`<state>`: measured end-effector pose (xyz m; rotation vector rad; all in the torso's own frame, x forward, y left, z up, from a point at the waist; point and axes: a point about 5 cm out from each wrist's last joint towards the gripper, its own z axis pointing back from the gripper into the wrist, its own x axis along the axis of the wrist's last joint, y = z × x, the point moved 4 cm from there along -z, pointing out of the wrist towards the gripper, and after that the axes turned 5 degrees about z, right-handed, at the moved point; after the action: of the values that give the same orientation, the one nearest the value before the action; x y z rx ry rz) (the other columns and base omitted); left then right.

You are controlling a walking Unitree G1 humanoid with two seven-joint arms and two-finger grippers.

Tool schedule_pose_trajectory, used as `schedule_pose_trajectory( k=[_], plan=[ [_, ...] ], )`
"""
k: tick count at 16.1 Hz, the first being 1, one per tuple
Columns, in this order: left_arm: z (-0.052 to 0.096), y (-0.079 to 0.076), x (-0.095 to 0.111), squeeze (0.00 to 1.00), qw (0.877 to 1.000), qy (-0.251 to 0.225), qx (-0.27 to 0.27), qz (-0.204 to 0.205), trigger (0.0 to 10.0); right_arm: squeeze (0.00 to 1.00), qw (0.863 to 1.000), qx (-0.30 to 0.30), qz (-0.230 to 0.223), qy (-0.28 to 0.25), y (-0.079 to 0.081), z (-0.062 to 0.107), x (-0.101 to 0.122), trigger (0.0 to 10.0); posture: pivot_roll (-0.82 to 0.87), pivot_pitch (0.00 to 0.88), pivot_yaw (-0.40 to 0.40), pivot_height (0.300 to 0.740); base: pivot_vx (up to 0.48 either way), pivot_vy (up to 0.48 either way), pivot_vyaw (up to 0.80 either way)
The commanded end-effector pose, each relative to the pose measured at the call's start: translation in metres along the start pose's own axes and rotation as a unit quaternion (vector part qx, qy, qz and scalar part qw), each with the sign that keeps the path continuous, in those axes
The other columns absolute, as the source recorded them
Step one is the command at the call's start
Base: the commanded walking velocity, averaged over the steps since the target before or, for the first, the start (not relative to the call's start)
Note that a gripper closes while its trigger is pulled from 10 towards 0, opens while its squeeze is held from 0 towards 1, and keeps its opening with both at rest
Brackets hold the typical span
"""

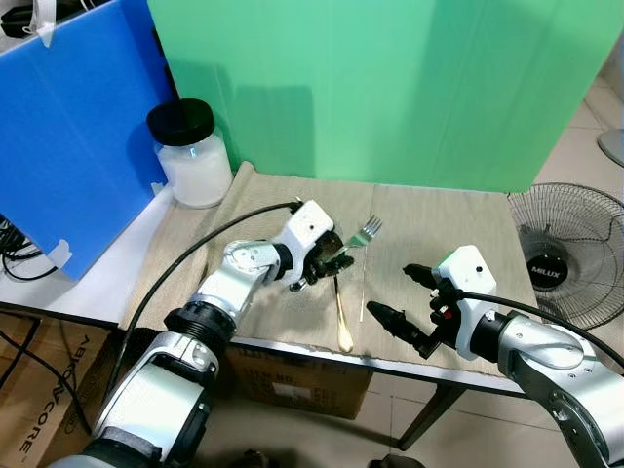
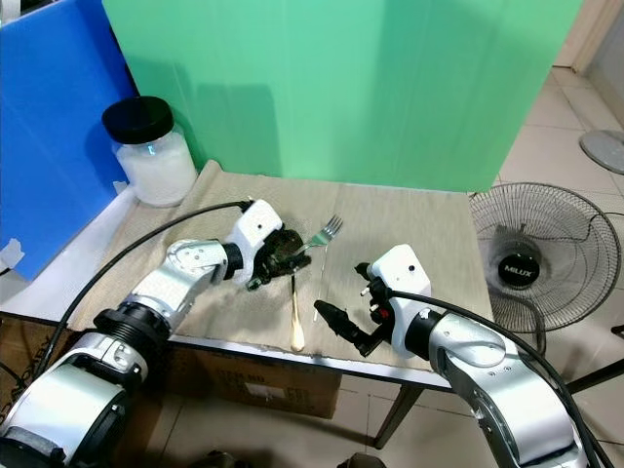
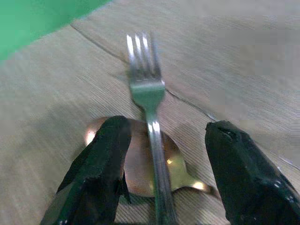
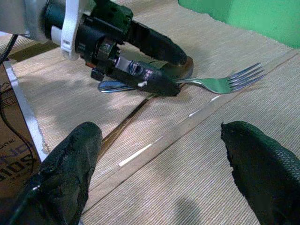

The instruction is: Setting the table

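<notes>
Fork [image 1: 368,232] is lying across the gold spoon [image 1: 340,302]; left gripper [image 1: 330,259] fingers are straddling its handle, unclenched. Next: clench and lift. Right gripper [image 1: 404,293] is hovering, released.

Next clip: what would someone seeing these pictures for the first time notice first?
Probably the left end effector in the middle of the beige table mat, its black fingers open on either side of a silver fork whose handle lies across the bowl of a gold spoon. Next, the right end effector, open and holding nothing, hovers over the mat's near edge. A black-lidded jar of white contents stands at the far left corner, by the green backdrop.
</notes>
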<state>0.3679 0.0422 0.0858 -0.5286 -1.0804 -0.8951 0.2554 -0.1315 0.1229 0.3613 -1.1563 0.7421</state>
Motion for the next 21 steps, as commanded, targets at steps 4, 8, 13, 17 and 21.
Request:
schedule_pose_trajectory(
  k=[4, 8, 13, 17, 21],
  plan=[
    [0.0, 0.01, -0.011, 0.0, 0.998, 0.046, 0.027, -0.031, 7.1, 0.0, 1.0, -0.005, 0.011, -0.002, -0.001, 0.003, 0.005, 10.0, -0.18, 0.041, 0.089, 0.74, 0.0, 0.0, 0.0],
    [0.001, 0.012, -0.012, 0.0, 0.998, 0.046, 0.027, -0.019, 0.0, 0.0, 0.999, 0.034, 0.025, -0.003, 0.006, 0.007, 0.006, 10.0, -0.18, 0.041, 0.089, 0.74, 0.0, 0.0, 0.0],
    [-0.001, 0.007, -0.014, 0.0, 0.999, 0.05, 0.007, -0.014, 0.0, 0.0, 0.992, 0.116, 0.039, -0.011, 0.022, 0.018, 0.009, 10.0, -0.17, 0.04, 0.085, 0.74, 0.0, 0.0, 0.0],
    [-0.001, 0.006, -0.014, 0.0, 0.999, 0.048, 0.001, -0.008, 0.0, 0.0, 0.992, 0.117, 0.039, -0.009, 0.021, 0.017, 0.009, 10.0, -0.17, 0.04, 0.083, 0.74, 0.0, 0.0, 0.0],
    [0.001, 0.007, -0.019, 0.0, 0.997, 0.066, -0.002, -0.026, 0.0, 0.0, 0.992, 0.119, 0.042, -0.008, 0.02, 0.016, 0.007, 10.0, -0.17, 0.039, 0.084, 0.74, 0.0, 0.0, 0.0]
  ],
)
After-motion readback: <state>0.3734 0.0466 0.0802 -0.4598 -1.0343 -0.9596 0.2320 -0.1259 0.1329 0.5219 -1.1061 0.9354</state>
